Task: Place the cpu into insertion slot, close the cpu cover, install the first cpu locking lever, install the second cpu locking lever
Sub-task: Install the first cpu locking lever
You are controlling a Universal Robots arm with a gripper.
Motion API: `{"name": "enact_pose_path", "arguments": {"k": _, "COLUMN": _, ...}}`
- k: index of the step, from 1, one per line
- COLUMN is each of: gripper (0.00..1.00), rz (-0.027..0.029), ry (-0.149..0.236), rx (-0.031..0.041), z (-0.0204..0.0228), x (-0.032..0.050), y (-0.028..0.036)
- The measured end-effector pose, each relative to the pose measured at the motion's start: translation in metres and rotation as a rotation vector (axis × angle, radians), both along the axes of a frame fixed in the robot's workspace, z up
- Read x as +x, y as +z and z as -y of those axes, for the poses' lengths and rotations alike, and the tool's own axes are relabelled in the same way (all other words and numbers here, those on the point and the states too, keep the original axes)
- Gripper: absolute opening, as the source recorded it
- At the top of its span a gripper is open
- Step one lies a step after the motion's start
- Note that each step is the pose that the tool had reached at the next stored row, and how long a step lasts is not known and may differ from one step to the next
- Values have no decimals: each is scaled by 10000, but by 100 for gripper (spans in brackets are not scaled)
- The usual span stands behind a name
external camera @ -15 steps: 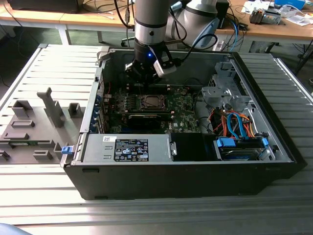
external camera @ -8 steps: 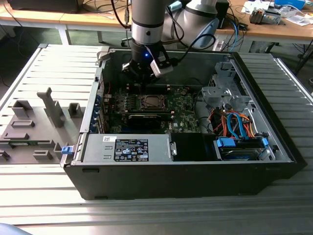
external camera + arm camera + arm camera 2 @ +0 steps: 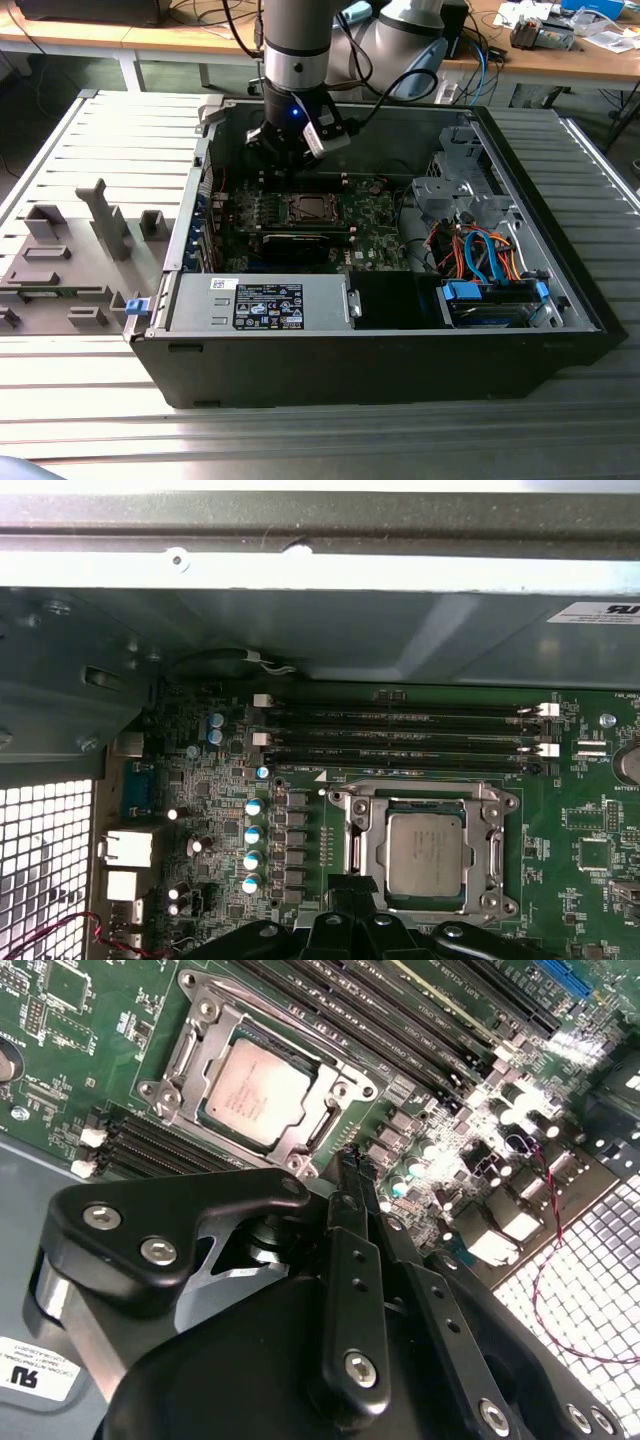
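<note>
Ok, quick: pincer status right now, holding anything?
Pincer: shut, holding nothing; it hovers beside the cpu, which already sits in the insertion slot.

I am looking into an open black computer case [image 3: 380, 350] lying on a slatted metal table [image 3: 90, 440]. Long memory slots [image 3: 400, 738] are running across the green motherboard [image 3: 60, 1050]. Blue and orange cables [image 3: 480, 255] are curling beside a drive bay.
</note>
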State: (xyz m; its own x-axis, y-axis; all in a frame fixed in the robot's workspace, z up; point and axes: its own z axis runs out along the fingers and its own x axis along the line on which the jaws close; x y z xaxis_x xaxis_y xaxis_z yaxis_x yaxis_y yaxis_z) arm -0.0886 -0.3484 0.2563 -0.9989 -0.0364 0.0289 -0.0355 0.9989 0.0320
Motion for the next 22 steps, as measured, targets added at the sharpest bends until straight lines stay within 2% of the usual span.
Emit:
{"name": "enact_pose_path", "arguments": {"k": 10, "gripper": 11, "rz": 2, "ry": 0, "rx": 0, "z": 0, "x": -87, "y": 0}}
{"name": "enact_pose_path", "arguments": {"k": 22, "gripper": 11, "rz": 2, "ry": 0, "rx": 0, "z": 0, "x": -117, "y": 0}}
